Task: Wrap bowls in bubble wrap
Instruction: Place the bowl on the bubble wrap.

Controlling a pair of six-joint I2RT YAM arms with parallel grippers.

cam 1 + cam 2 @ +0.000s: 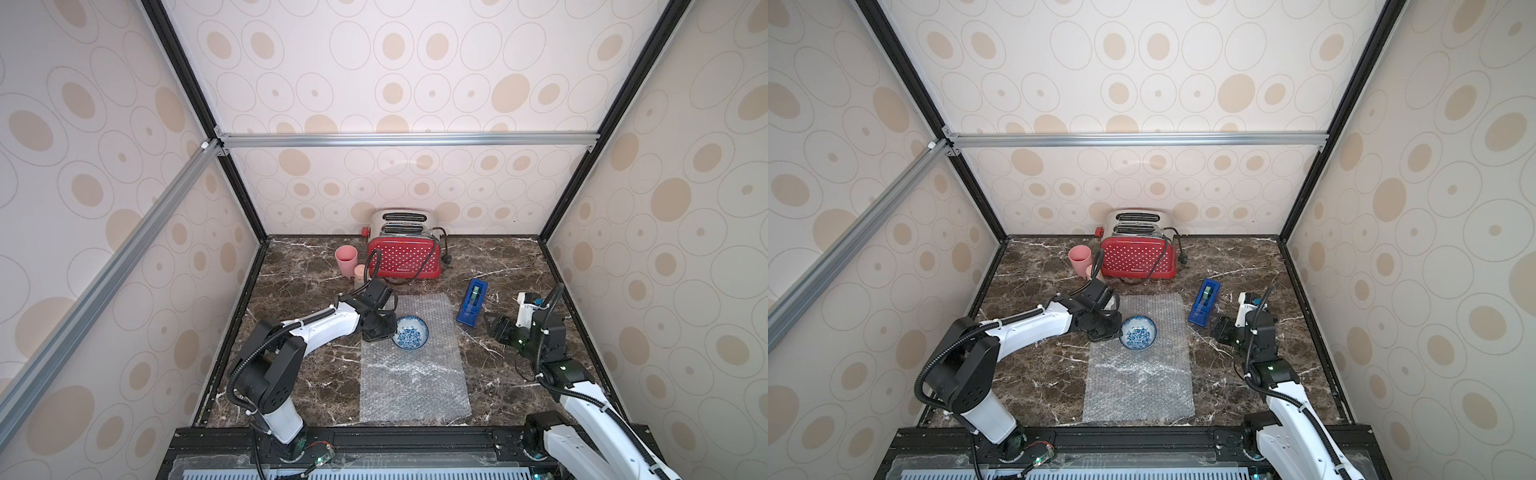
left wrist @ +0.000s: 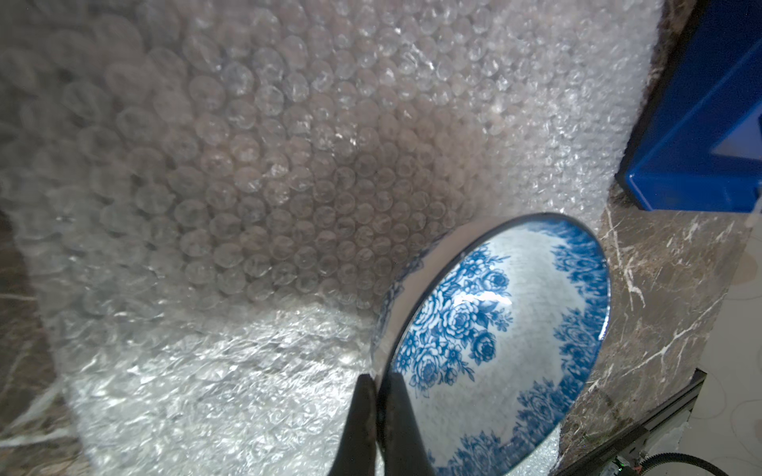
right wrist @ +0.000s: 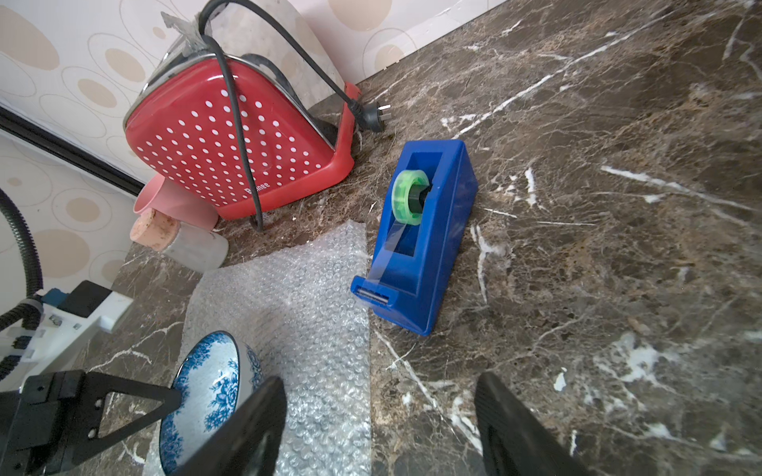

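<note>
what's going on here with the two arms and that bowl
The left gripper pinches the rim of the blue-and-white bowl, holding it over the far half of the bubble wrap, which lies flat on the table. Whether the bowl is lifted or resting there is unclear. The right gripper is open and empty near the blue tape dispenser. Nothing is wrapped yet.

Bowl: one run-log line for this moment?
left gripper: shut on bowl rim | bowl: over bubble wrap, unwrapped | right gripper: open, empty, near tape dispenser
</note>
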